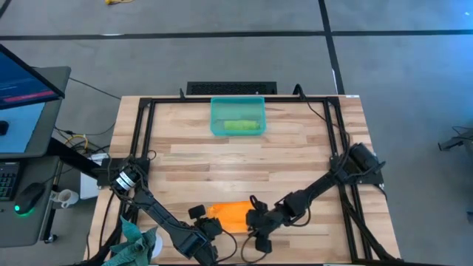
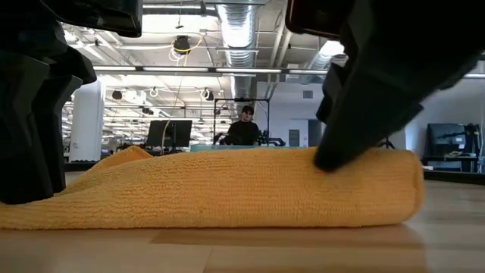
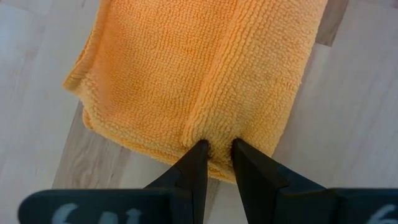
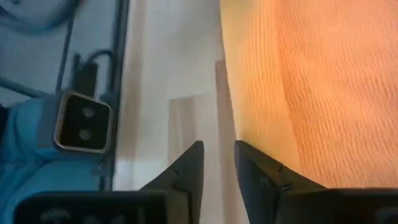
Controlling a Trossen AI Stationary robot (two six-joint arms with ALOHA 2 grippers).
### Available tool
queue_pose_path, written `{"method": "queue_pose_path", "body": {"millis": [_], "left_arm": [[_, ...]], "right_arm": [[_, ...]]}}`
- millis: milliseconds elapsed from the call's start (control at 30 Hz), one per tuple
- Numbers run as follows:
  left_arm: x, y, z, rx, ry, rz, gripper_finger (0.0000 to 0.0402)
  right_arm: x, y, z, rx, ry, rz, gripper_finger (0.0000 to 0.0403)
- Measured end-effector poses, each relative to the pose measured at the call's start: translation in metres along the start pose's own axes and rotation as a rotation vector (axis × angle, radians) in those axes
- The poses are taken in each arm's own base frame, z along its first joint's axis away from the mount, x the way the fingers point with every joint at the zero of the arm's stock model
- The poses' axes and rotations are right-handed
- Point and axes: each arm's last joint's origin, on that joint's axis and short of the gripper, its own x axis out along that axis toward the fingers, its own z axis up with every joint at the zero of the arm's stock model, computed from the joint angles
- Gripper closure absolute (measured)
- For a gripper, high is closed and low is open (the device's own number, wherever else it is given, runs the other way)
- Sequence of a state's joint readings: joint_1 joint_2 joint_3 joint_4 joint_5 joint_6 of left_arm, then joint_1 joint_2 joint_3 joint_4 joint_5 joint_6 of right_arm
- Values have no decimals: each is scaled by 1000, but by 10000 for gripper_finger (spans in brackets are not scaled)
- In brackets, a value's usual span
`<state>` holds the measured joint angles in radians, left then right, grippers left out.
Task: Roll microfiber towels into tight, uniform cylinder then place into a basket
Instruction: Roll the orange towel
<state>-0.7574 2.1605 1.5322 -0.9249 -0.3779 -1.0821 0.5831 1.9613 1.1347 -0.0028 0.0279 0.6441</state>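
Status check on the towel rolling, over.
Left gripper pinching orange towel edge. Right gripper beside towel, fingers apart, holding nothing. Green towel already in basket. Nothing in the way.

The orange towel [image 1: 230, 215] lies loosely folded and partly rolled, thick at one end, flat on the counter's [image 1: 295, 148] near edge. The lime green towel [image 1: 240, 126] rests rolled inside the translucent teal basket [image 1: 216, 112] at the far side.

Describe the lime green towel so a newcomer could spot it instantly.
Start at the wooden table in the high view and go to its far edge, opposite both arms. There sits the translucent teal basket; the lime green towel lies rolled inside it, unlike the orange towel between the grippers.
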Motion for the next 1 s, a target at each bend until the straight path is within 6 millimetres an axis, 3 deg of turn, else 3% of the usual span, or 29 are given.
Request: {"method": "queue_pose_path", "body": {"millis": [500,833,1000], "left_arm": [[0,0,0,0,1,-1,331],[0,0,0,6,-2,2,329],[0,0,0,9,0,6,308]], "right_arm": [[-2,-25,4,160,55,-135,334],[0,-33,1,190,100,-174,338],[0,-33,1,190,101,-174,338]]}}
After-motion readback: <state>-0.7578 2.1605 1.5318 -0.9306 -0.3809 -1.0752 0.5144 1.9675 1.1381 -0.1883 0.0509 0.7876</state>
